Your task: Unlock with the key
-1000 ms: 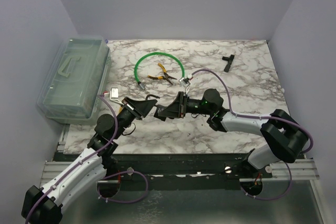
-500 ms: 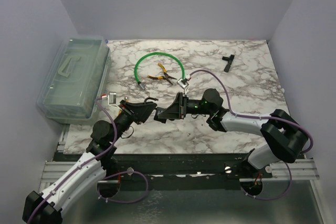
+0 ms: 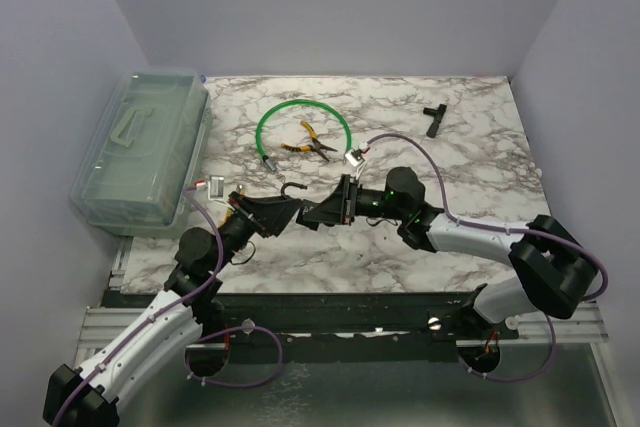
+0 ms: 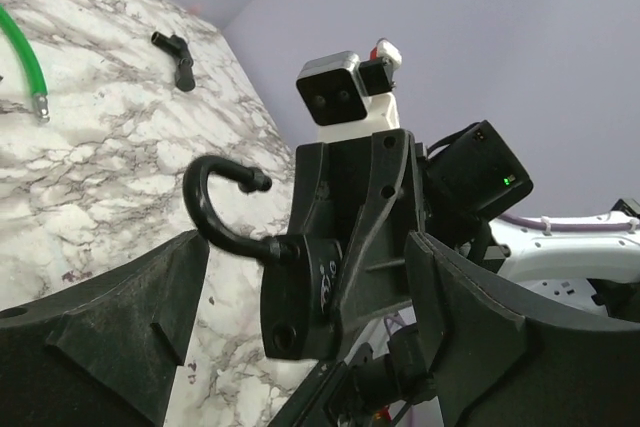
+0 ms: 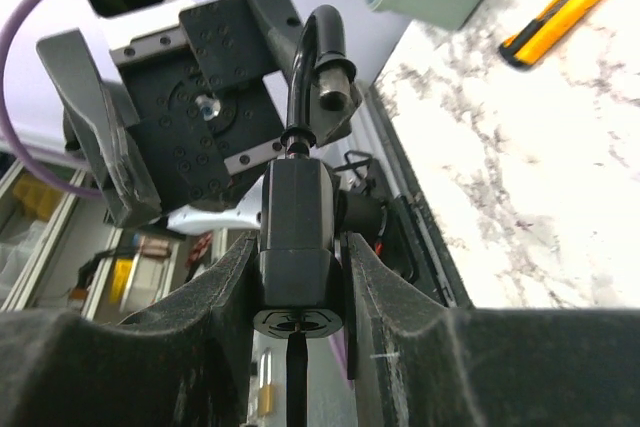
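Observation:
My right gripper [image 5: 297, 347] is shut on the body of the black padlock [image 5: 297, 237], holding it above the table between the two arms. The lock's shackle [image 4: 212, 209] is swung out, with one end free of the body. My left gripper [image 4: 300, 347] stands open around the padlock [image 4: 300, 292], its fingers [image 4: 100, 332] well clear on both sides. The keyhole end [image 5: 297, 319] faces the right wrist camera. A thin dark strip runs down from it, and I cannot tell whether it is the key. From above, the padlock [image 3: 300, 209] sits between both grippers.
A green cable loop [image 3: 303, 105] lies at mid-table with yellow-handled pliers [image 3: 305, 145] inside it. A clear plastic box [image 3: 140, 147] stands at the left edge. A small black T-shaped piece [image 3: 433, 119] lies at the far right.
My left gripper has opened wide and drawn slightly back towards its base. The shackle now stands free above the lock. The right gripper keeps its hold.

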